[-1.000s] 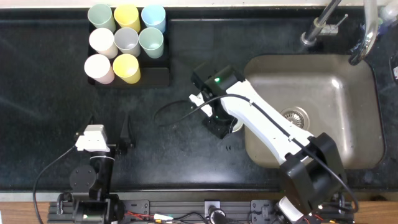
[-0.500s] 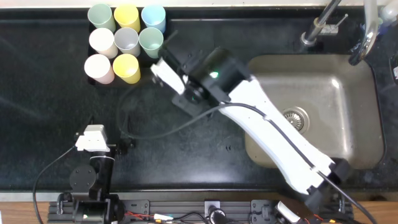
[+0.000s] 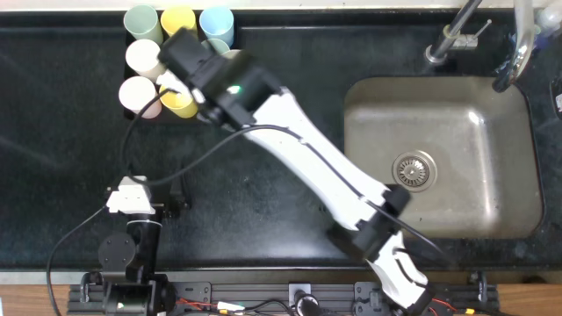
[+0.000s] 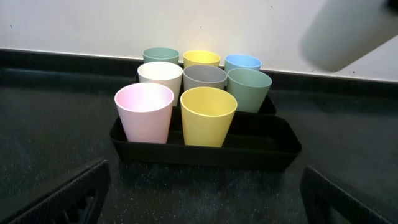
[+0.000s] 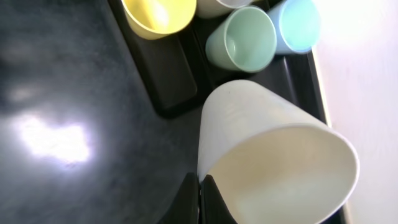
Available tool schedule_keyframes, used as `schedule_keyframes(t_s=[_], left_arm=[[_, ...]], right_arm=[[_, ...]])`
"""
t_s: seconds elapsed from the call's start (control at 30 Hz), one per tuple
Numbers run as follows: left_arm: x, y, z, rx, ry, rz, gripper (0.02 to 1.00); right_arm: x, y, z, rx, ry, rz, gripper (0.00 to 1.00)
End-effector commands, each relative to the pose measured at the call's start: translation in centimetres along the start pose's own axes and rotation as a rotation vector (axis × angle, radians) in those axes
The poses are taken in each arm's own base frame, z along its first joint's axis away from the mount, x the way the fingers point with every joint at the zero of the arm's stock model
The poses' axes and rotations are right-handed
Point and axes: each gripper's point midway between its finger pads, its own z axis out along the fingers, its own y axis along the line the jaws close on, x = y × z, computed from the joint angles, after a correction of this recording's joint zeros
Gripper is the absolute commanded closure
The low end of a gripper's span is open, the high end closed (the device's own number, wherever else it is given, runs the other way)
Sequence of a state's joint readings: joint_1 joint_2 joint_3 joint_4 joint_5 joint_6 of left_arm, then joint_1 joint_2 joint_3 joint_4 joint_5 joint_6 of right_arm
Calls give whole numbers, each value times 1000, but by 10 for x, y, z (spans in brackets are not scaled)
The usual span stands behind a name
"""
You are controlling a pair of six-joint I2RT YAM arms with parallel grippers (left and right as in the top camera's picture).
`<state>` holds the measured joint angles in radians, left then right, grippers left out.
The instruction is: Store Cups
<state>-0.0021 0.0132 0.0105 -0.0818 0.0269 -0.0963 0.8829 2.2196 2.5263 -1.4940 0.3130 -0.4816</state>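
A black tray [image 4: 205,152] at the counter's back left holds several upright cups, among them a pink cup [image 4: 144,112], a yellow cup [image 4: 208,115] and a mint green cup [image 5: 242,38]. My right arm [image 3: 290,132] reaches across to that tray. Its gripper [image 5: 200,186] is shut on the rim of a cream cup [image 5: 273,149]. The cream cup [image 4: 348,31] hangs tilted on its side above the tray's right end, next to the mint green and blue cups. The tray's front right slot [image 5: 171,74] is bare. My left gripper [image 3: 156,180] rests open on the counter, facing the tray from a distance.
A steel sink [image 3: 439,158] with a faucet [image 3: 452,35] takes up the right side. The black countertop [image 3: 70,149] lies bare to the left of and in front of the tray. A black cable [image 3: 167,180] loops from the right arm over the counter.
The right arm swung from just left of the sink up and left to the tray, carrying the cream cup. The left arm stayed still.
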Motion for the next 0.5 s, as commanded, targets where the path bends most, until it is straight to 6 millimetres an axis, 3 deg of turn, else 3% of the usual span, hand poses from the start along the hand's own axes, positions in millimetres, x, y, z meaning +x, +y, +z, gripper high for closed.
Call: schedule_keyframes(t_s=[0.03, 0.3, 0.5], left_arm=[[-1, -1, -1, 6, -6, 21, 18], [-1, -1, -1, 6, -6, 21, 18], [-1, -1, -1, 6, -6, 21, 18]], right_arm=[[-14, -9, 1, 86, -20, -87, 961], [-13, 30, 28, -102, -4, -104, 956], [-14, 36, 47, -151, -3, -84, 958]])
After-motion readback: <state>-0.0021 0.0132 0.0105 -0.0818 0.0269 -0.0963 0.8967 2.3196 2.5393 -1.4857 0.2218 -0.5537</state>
